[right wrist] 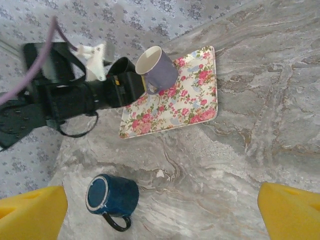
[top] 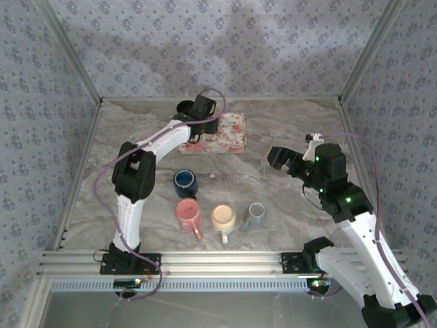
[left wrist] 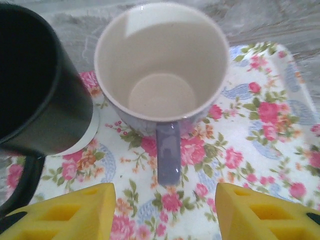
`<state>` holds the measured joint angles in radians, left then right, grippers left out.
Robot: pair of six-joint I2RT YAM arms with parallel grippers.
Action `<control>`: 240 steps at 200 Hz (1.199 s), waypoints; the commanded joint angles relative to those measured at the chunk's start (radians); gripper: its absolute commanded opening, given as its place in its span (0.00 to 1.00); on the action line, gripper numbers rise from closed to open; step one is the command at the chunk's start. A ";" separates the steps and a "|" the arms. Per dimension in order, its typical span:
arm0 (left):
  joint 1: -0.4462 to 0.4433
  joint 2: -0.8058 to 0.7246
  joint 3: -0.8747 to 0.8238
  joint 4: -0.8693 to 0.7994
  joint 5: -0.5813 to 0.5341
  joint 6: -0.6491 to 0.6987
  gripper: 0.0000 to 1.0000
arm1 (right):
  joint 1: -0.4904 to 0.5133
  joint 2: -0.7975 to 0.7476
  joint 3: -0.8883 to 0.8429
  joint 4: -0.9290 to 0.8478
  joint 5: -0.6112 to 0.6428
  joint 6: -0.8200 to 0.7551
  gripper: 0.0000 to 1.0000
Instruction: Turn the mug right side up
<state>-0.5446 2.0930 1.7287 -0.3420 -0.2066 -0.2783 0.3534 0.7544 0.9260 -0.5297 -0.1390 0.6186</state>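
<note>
A purple mug stands upright on the floral tray, mouth up and its handle pointing at my left gripper. That gripper is open, its yellow fingertips apart on either side of the handle's end and touching nothing. In the right wrist view the purple mug sits at the tray's far corner, beside the left arm. A dark blue mug stands base up on the marble table. My right gripper hangs open above the table's right side, holding nothing.
A black mug stands close to the left of the purple one. Near the front edge sit a pink mug, a cream mug and a grey-blue mug. Patterned walls enclose the table.
</note>
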 commanded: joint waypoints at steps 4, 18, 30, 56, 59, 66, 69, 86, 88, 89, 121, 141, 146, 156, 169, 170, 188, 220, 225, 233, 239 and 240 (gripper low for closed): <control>-0.019 -0.160 -0.111 0.059 -0.042 -0.001 0.55 | 0.029 -0.017 0.052 -0.111 0.027 -0.070 1.00; -0.034 -0.242 -0.180 0.062 -0.044 0.001 0.54 | 0.052 -0.014 0.058 -0.143 0.020 -0.091 1.00; -0.056 -0.317 -0.242 0.051 -0.050 0.003 0.54 | 0.074 -0.001 0.066 -0.172 0.015 -0.108 1.00; -0.081 -0.512 -0.395 -0.024 -0.061 -0.044 0.55 | 0.181 0.087 0.114 -0.233 0.039 -0.153 0.99; -0.081 -0.542 -0.419 -0.033 -0.063 -0.052 0.56 | 0.205 0.103 0.122 -0.240 0.052 -0.160 0.99; -0.081 -0.607 -0.464 -0.058 -0.080 -0.073 0.60 | 0.253 0.142 0.143 -0.257 0.099 -0.174 0.99; -0.081 -0.634 -0.481 -0.070 -0.090 -0.082 0.62 | 0.279 0.161 0.152 -0.263 0.123 -0.179 0.99; -0.079 -0.762 -0.536 -0.176 -0.176 -0.122 0.67 | 0.406 0.276 0.213 -0.283 0.211 -0.202 0.99; -0.078 -0.773 -0.538 -0.193 -0.185 -0.126 0.67 | 0.415 0.294 0.220 -0.285 0.218 -0.204 0.99; -0.078 -0.781 -0.539 -0.200 -0.190 -0.128 0.68 | 0.420 0.302 0.225 -0.286 0.222 -0.205 0.99; 0.000 -0.963 -0.572 -0.386 -0.269 -0.163 0.73 | 0.516 0.568 0.404 -0.280 0.242 -0.226 0.99; 0.033 -1.122 -0.665 -0.354 -0.343 -0.193 0.73 | 0.543 0.749 0.539 -0.296 0.235 -0.243 1.00; 0.033 -1.161 -0.698 -0.344 -0.364 -0.202 0.74 | 0.546 0.795 0.581 -0.305 0.232 -0.246 1.00; 0.033 -1.234 -0.745 -0.342 -0.424 -0.219 0.74 | 0.554 0.888 0.665 -0.332 0.225 -0.250 1.00; 0.034 -1.295 -0.778 -0.343 -0.494 -0.245 0.74 | 0.561 1.009 0.777 -0.375 0.215 -0.246 1.00; 0.033 -1.299 -0.778 -0.342 -0.499 -0.245 0.74 | 0.562 1.013 0.790 -0.378 0.214 -0.245 1.00; 0.031 -1.354 -0.793 -0.344 -0.558 -0.260 0.74 | 0.576 1.161 0.947 -0.437 0.209 -0.219 1.00; 0.031 -1.420 -0.822 -0.290 -0.569 -0.233 0.74 | 0.599 1.383 1.188 -0.570 0.216 -0.151 1.00; 0.031 -1.427 -0.827 -0.282 -0.561 -0.227 0.74 | 0.601 1.415 1.220 -0.592 0.216 -0.142 1.00; 0.031 -1.438 -0.835 -0.268 -0.545 -0.220 0.74 | 0.602 1.450 1.261 -0.612 0.216 -0.136 1.00; 0.031 -1.443 -0.837 -0.262 -0.539 -0.217 0.75 | 0.604 1.472 1.286 -0.625 0.219 -0.131 1.00; 0.031 -1.444 -0.838 -0.262 -0.538 -0.217 0.75 | 0.605 1.475 1.291 -0.628 0.219 -0.131 1.00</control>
<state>-0.5106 0.6731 0.9112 -0.6540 -0.7269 -0.5098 0.9459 2.1460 2.0991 -0.9977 0.0654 0.4374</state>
